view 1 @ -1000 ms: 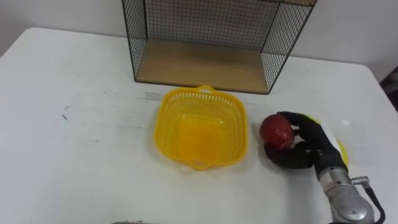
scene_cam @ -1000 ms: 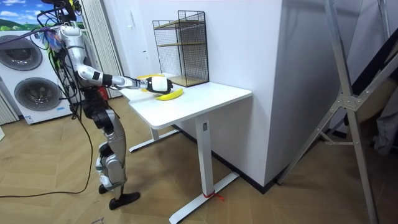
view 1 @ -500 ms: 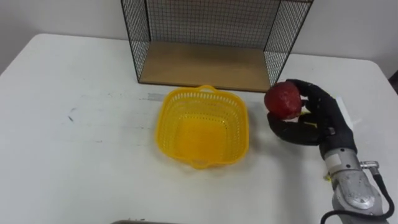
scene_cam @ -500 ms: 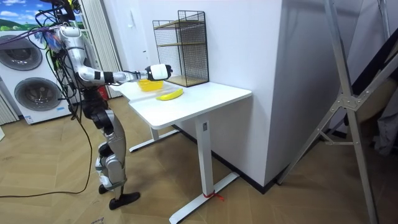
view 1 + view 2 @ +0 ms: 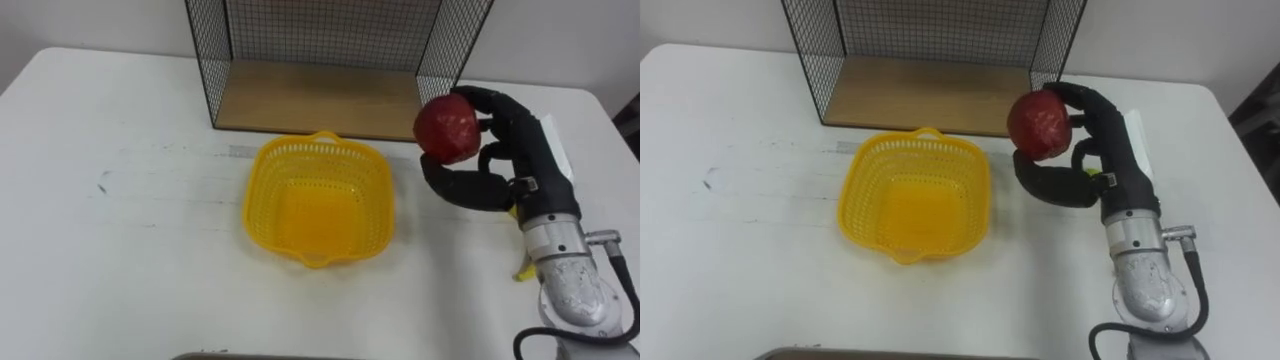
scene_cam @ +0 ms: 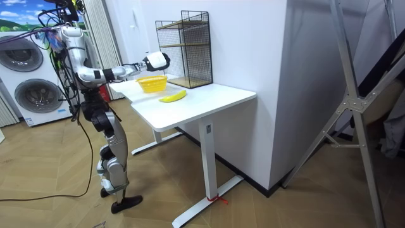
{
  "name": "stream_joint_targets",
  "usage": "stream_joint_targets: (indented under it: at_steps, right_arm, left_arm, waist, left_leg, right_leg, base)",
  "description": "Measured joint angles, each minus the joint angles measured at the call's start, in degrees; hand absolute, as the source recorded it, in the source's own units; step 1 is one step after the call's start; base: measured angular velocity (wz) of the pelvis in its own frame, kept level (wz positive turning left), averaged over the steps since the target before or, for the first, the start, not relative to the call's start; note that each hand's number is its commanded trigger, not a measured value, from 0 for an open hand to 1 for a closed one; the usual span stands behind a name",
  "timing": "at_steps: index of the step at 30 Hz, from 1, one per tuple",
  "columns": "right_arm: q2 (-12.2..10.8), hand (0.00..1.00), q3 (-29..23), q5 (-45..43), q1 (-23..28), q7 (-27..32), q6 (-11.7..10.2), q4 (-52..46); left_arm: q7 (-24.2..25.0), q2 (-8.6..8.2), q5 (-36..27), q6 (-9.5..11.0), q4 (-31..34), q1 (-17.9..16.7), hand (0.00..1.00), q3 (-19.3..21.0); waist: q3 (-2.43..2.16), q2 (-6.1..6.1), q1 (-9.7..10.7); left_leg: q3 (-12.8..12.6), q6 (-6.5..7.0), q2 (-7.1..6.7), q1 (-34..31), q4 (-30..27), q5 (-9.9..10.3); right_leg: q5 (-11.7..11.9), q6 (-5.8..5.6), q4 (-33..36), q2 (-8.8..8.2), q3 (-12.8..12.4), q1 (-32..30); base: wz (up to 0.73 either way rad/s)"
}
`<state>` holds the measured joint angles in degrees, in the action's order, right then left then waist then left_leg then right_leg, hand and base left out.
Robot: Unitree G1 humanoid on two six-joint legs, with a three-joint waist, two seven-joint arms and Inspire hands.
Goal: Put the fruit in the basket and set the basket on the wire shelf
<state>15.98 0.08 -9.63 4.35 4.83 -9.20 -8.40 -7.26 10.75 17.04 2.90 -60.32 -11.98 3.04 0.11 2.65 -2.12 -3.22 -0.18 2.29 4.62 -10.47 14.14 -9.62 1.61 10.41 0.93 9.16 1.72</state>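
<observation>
Red round fruit (image 5: 447, 129) is clamped in my right hand (image 5: 508, 158), fingers curled round it. Over the last second it has risen off the white table (image 5: 130, 250) to the black wire shelf's (image 5: 320, 95) front corner. The yellow plastic basket (image 5: 255, 190) sits empty to its left, so a carry across comes next. The yellow tip (image 5: 521, 268) under my wrist is probably a banana.

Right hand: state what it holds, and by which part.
The right hand holds the red fruit, with its fingers curled round the fruit's top and right side and its thumb beneath, above the table to the right of the yellow basket.
</observation>
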Motion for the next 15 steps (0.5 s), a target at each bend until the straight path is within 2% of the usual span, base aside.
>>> stream_joint_targets:
  at_steps: [8,15]
  right_arm:
    - [0.0,1.0,5.1,-2.0,0.0,-1.7,0.0,-2.6]
    - [0.1,1.0,7.1,-4.4,0.0,-5.1,0.0,-2.6]
  left_arm:
    - [0.0,0.15,0.0,0.1,-0.3,0.0,0.0,-2.2]
    - [0.0,0.35,0.1,0.1,-0.2,-0.1,0.0,-2.3]
  waist:
    - [0.02,0.14,-0.5]
    - [-0.05,0.38,-1.4]
  left_leg:
    - [-0.1,0.0,0.01,-0.1,0.1,0.0]
    - [0.2,0.0,0.01,-0.1,-0.3,0.0]
  right_leg:
    - [0.0,0.0,0.1,0.04,-0.4,-0.1]
    - [0.0,0.0,0.2,-0.01,0.0,0.2]
  base:
    - [-0.01]
    - [0.02]
